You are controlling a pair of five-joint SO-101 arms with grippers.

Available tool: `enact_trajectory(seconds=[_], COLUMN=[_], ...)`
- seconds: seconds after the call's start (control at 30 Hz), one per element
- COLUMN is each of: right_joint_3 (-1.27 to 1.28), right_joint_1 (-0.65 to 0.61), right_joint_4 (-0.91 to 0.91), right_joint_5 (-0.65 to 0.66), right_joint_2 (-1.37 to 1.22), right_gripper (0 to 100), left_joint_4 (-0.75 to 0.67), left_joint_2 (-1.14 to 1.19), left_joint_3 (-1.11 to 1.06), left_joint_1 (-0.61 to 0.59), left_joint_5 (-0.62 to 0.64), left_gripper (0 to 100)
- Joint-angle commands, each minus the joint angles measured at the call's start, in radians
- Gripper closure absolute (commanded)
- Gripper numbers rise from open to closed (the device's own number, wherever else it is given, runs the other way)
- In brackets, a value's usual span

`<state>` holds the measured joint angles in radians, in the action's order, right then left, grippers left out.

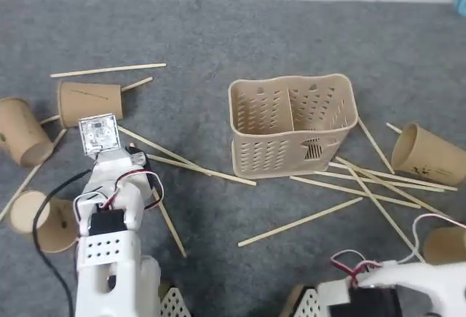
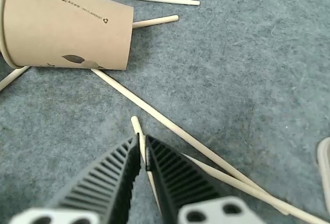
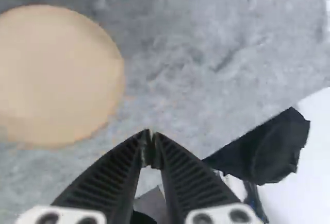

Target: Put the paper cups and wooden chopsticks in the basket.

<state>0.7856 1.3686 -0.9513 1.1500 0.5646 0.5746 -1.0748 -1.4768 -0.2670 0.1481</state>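
- On the gray carpet point(image 1: 218, 33), we saw the left gripper point(image 2: 143, 145) pinched shut on nothing, above one wooden chopstick point(image 2: 137, 127). The tip of the stick poked out just past the fingertips.
- We saw a paper cup point(image 2: 67, 26) lying on its side near that gripper, not touching it.
- A long chopstick point(image 2: 170, 126) lay just beside that one.
- We found the right gripper point(image 3: 149, 140) squeezed closed with nothing in it. A second paper cup point(image 3: 51, 74) sat near it, apart from its tips.
- The basket point(image 1: 269, 153) stood upright, well apart from both grippers, with more chopsticks point(image 1: 378, 186) beside it.
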Motion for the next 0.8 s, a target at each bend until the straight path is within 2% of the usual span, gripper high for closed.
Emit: enact_trajectory(seconds=[0.0,0.2,0.47,0.77], right_joint_3=[-0.026,-0.074,-0.138,-0.164], right_joint_1=[-0.007,-0.113,-0.334,-0.562], right_joint_4=[0.027,0.016,-0.139,-0.048], right_joint_5=[-0.015,-0.187,-0.310,-0.486], right_joint_2=[-0.059,-0.094,-0.039,-0.035], right_gripper=[99.1,99.1,99.1,99.0], left_joint_4=[-0.021,-0.021,-0.021,-0.021], left_joint_2=[0.005,0.005,0.005,0.005], left_joint_3=[0.019,0.019,0.019,0.019], left_joint_1=[0.000,0.002,0.002,-0.002], left_joint_5=[-0.011,-0.011,-0.011,-0.011], left_gripper=[99,99,99,99])
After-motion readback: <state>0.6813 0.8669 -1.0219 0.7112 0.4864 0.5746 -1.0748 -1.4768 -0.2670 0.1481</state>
